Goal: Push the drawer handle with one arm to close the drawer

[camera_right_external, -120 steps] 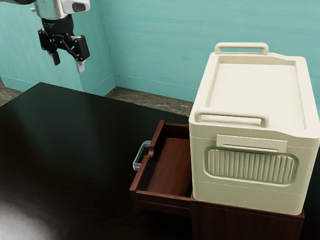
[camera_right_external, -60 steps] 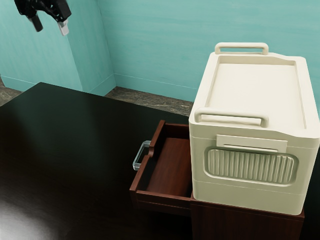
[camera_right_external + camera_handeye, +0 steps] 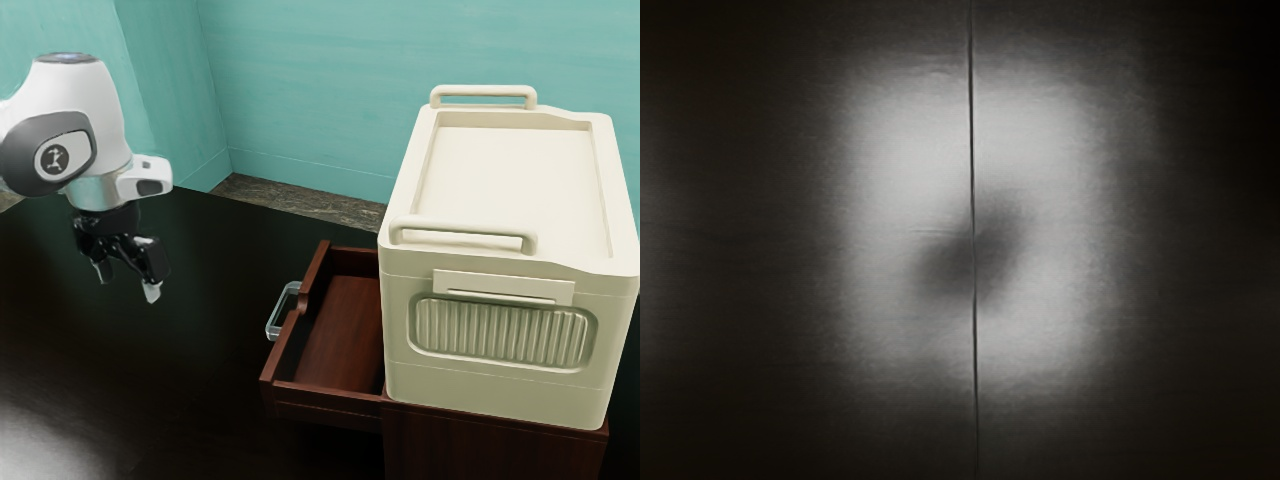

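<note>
Status: the closing operation was incomplete. The drawer (image 3: 345,320) stood open, projecting from the cabinet (image 3: 490,445) toward the exterior view's left, with its interior exposed and its front panel well apart from the cabinet's front edge. The handle (image 3: 277,308) was located on the outer face of that panel, facing the arm (image 3: 90,110). The cream box (image 3: 510,180) rested on the cabinet top, above the drawer's opening. The hand (image 3: 128,282) was positioned above the surface (image 3: 200,370), on the handle side of the drawer and well apart from the handle; its 2 fingers were spread, with nothing between them. The wrist view presented the surface with 1 thin dark seam and a soft shadow. Completed: 0 confirmed steps of closing. Remaining, as judged: approach, contact with the handle, and 1 straight push toward the cabinet until the front panel seated. An off-centre push could have made the drawer bind; a high approach could have let the fingers pass over the handle.
</note>
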You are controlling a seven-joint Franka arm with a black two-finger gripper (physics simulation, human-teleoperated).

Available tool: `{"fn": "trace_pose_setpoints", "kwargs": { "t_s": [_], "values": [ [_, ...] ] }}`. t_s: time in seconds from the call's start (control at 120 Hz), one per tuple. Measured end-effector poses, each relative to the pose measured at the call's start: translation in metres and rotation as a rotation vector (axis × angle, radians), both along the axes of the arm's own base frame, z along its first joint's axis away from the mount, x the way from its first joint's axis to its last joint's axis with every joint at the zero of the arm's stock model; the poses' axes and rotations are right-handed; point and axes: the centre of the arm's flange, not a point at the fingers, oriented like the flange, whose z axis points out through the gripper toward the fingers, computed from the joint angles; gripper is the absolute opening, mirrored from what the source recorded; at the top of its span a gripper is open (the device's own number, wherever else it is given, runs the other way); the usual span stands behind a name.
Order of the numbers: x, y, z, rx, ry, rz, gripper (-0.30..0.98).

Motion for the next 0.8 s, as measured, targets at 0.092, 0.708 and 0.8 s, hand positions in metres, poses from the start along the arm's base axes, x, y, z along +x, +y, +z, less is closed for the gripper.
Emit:
{"fn": "trace_pose_setpoints", "kwargs": {
  "t_s": [0.092,0.708,0.8],
  "values": [
    [0.0,-0.001,-0.023,-0.01,-0.018,0.001,0.69],
    [0.068,-0.054,-0.085,-0.011,-0.131,-0.768,0.68],
    [0.079,-0.057,-0.096,-0.021,-0.117,-0.862,0.66]
  ]
}}
